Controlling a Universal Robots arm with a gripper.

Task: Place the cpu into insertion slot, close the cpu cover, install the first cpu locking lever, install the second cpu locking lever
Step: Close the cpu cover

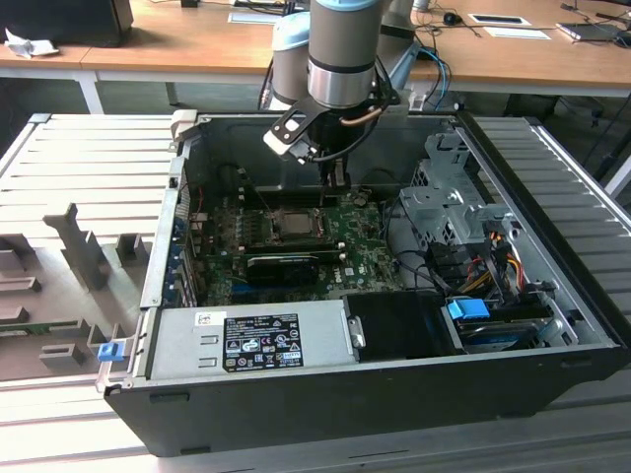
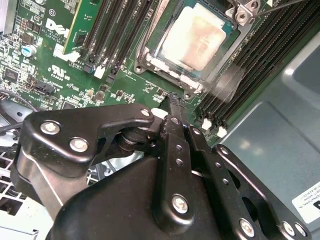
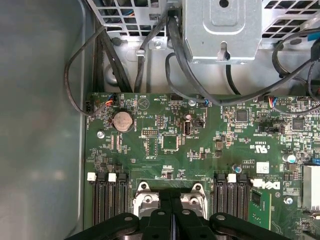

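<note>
The exterior view stands off the near side, raised, and looks down and away into the open computer case [image 1: 296,394] on the grey tabletop [image 1: 89,158]. It takes in the whole case, with the arm [image 1: 340,49] at the far side.

Both wrist views sit close above the motherboard [image 1: 370,251]. The second wrist view looks slantwise past the gripper [image 2: 170,97] onto the insertion slot [image 2: 150,62]. The first wrist view looks almost straight down past the gripper [image 3: 171,192], over the motherboard [image 3: 200,135] to the drive cage [image 3: 222,25].

All three share the board around the insertion slot [image 1: 293,225].
</note>
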